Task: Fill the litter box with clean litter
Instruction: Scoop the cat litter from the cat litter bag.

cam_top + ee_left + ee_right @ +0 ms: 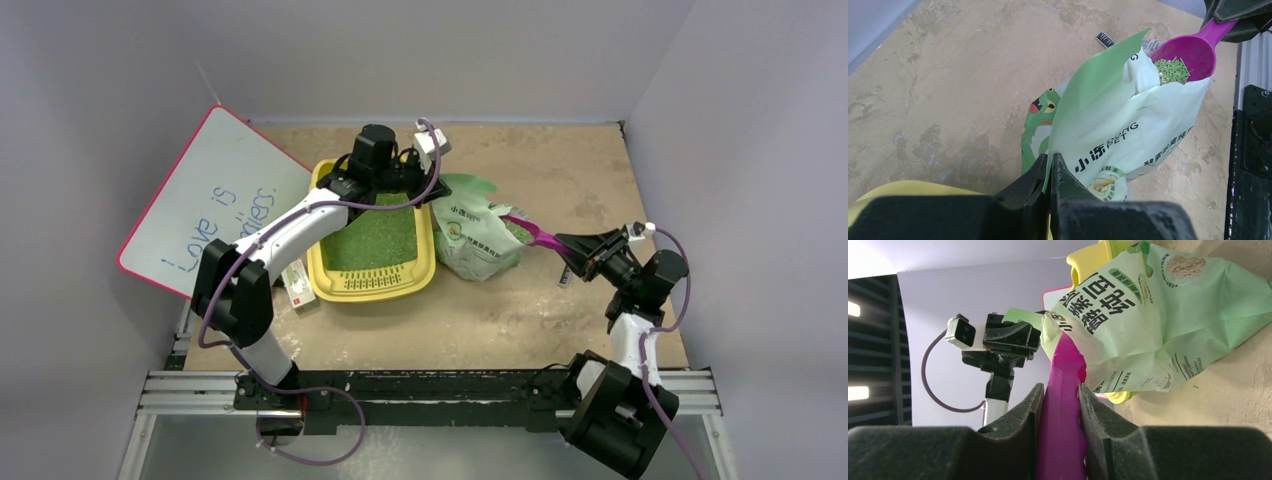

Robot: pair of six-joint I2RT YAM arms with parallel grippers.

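Note:
The yellow litter box [424,272] lies left of centre, with a layer of green clean litter [375,240] in it; its corner [898,190] shows in the left wrist view. To its right stands a pale green bag [478,238]. My left gripper [1049,157] is shut on the bag's [1118,130] upper edge. A purple scoop [1193,50] sits in the bag's mouth with green litter [1172,70] in its bowl. My right gripper [1060,390] is shut on the scoop's handle [1064,365], right of the bag [1158,325].
A white board with a pink edge [215,200] leans at the left wall. A small white packet [298,283] lies by the tray's near left corner. A small barcoded item [1105,39] lies right of the bag. Grey walls enclose the table.

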